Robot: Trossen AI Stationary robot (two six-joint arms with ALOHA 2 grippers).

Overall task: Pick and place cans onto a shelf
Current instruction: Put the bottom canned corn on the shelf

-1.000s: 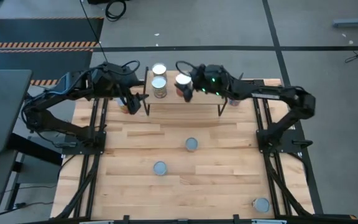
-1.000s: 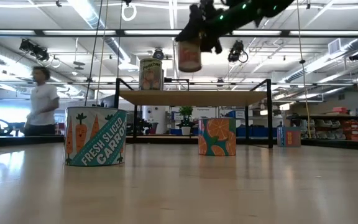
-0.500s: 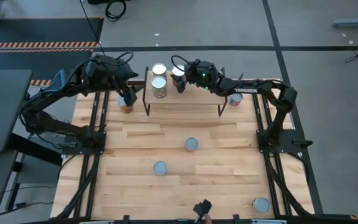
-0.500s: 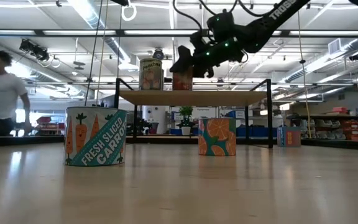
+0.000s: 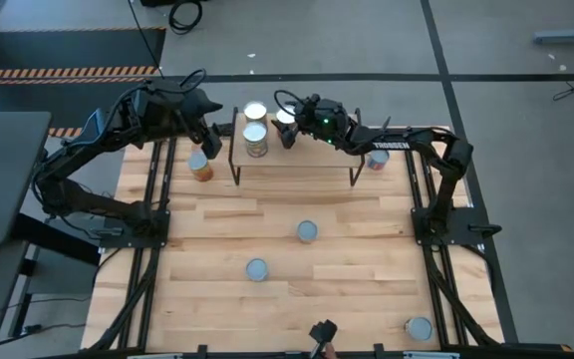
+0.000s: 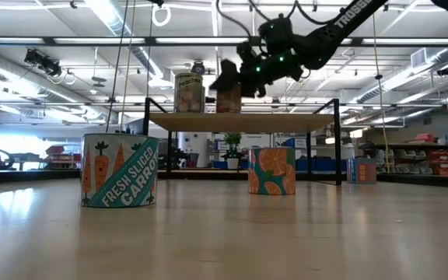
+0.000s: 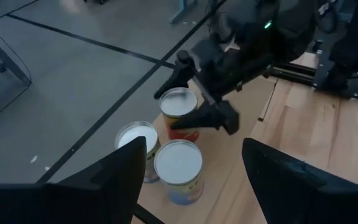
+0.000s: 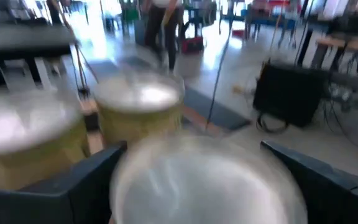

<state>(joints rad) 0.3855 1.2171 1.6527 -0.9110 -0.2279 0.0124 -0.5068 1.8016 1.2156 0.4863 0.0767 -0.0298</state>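
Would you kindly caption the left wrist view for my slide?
Right pincer straddling a third silver-topped round tin on the light-wood shelf.

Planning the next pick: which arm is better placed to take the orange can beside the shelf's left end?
Left. The left gripper hangs part open well above the orange-labelled can by the light-wood shelf, while the right gripper straddles the silver-topped can there.

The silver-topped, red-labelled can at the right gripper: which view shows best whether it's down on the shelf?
The low view: the red-labelled can stands on the light-wood shelf, its base meeting the board, right gripper around its top. The high view shows only its lid. The left wrist view shows open fingers straddling it. The right wrist view is blurred.
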